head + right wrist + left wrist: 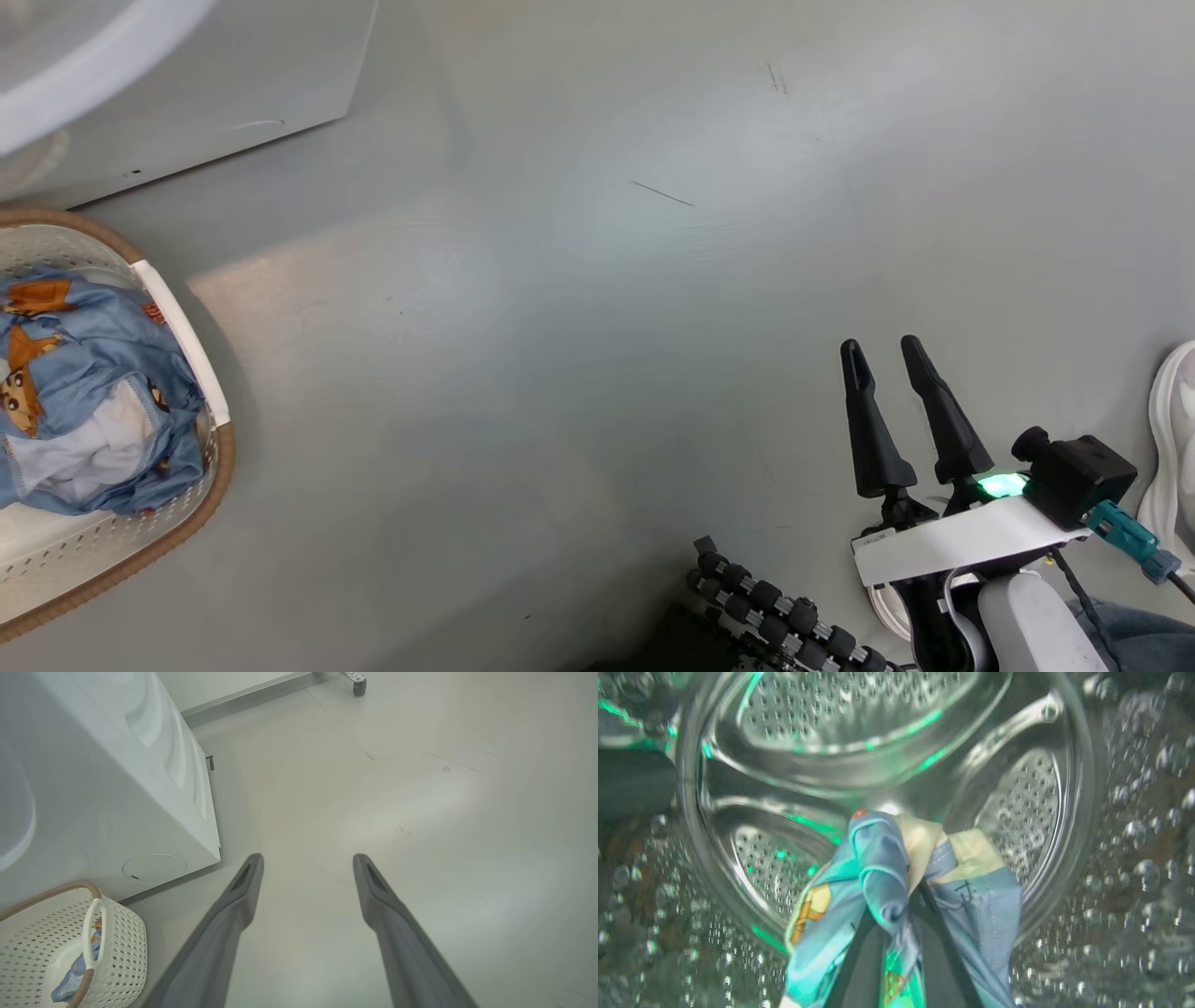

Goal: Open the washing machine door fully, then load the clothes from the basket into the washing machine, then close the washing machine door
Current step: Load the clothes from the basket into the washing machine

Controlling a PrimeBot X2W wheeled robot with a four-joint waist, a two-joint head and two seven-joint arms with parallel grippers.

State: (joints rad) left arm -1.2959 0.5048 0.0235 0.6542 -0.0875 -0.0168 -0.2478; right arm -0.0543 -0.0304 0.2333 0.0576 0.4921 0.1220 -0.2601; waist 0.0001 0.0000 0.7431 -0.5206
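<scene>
Grey floor [597, 327] takes up most of the head view, with the basket [191, 523] at the left edge holding light blue printed clothes [93, 373] just below the white washing machine [233, 75]; the right tool [881, 350] sits low on the right, fingers spread with nothing between them. Seen from the left wrist, the left tool [917, 891] is inside the steel drum [831, 718], pinching a blue and cream garment [878, 858]. From the right wrist, the spread fingers hang over the floor, with basket and washing machine to their left.
</scene>
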